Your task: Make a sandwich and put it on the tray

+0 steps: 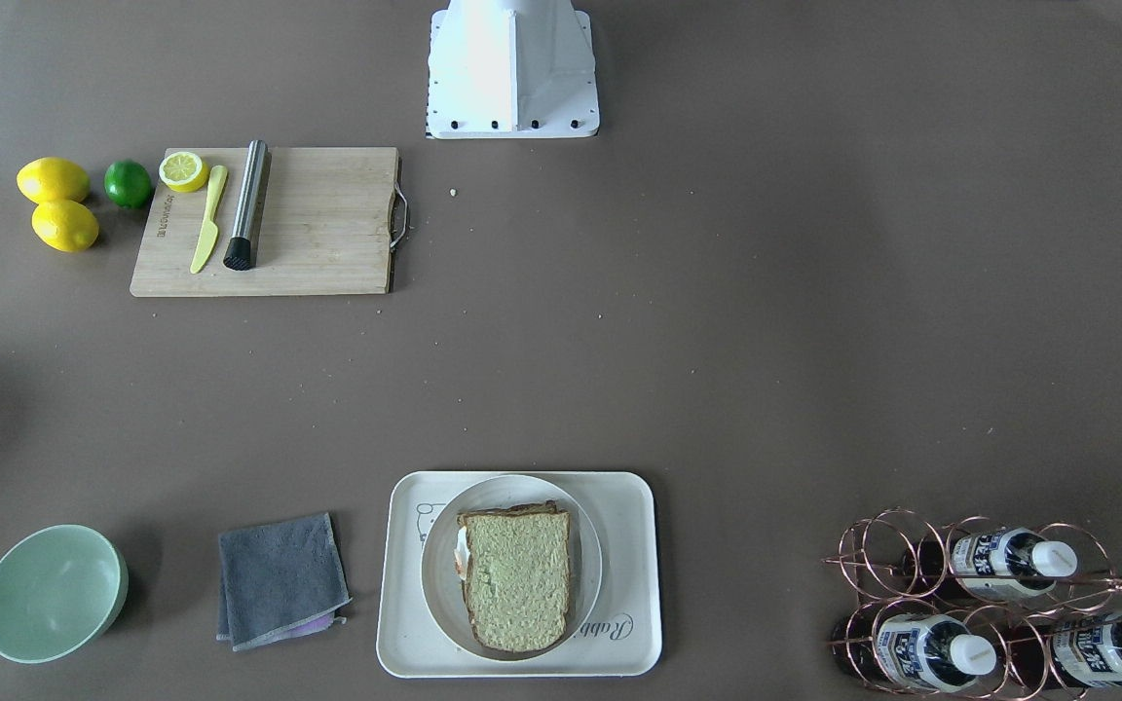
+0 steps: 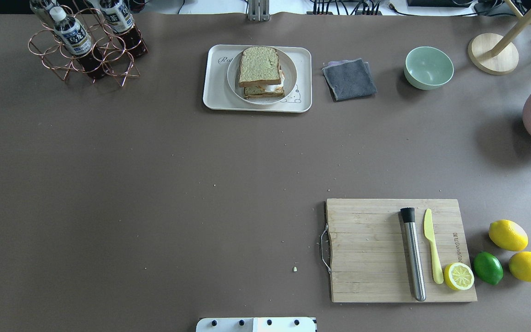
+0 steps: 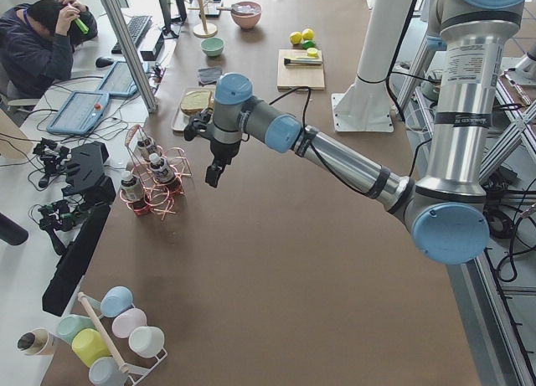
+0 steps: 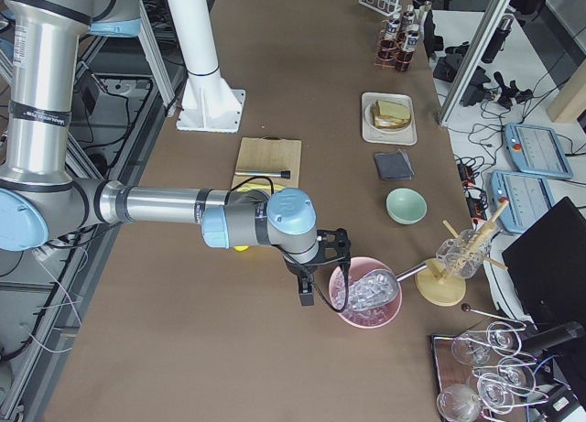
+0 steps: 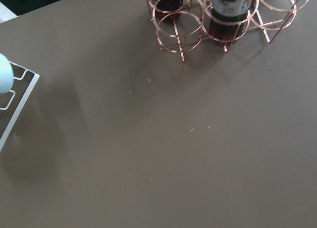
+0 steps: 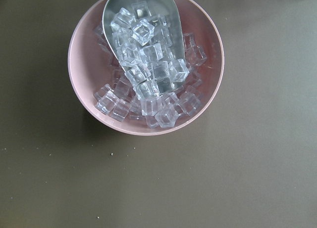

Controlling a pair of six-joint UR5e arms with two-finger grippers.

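Observation:
The sandwich point(image 1: 518, 580) lies on a round white plate point(image 1: 588, 545) that sits on the cream tray point(image 1: 635, 604). White egg shows between the two speckled slices in the overhead view point(image 2: 260, 69). The tray point(image 2: 212, 94) is at the table's far edge from the robot. My left gripper point(image 3: 213, 175) hangs above the bare table beside the bottle rack, well apart from the tray. My right gripper point(image 4: 308, 294) hangs by a pink bowl of ice. Both show only in the side views, and they are open.
A copper rack with bottles point(image 2: 85, 41) stands left of the tray. A grey cloth point(image 2: 349, 79) and a green bowl point(image 2: 428, 67) lie to its right. A cutting board point(image 2: 371, 251) holds a muddler, knife and lemon half. The pink ice bowl point(image 6: 146, 65) holds a scoop.

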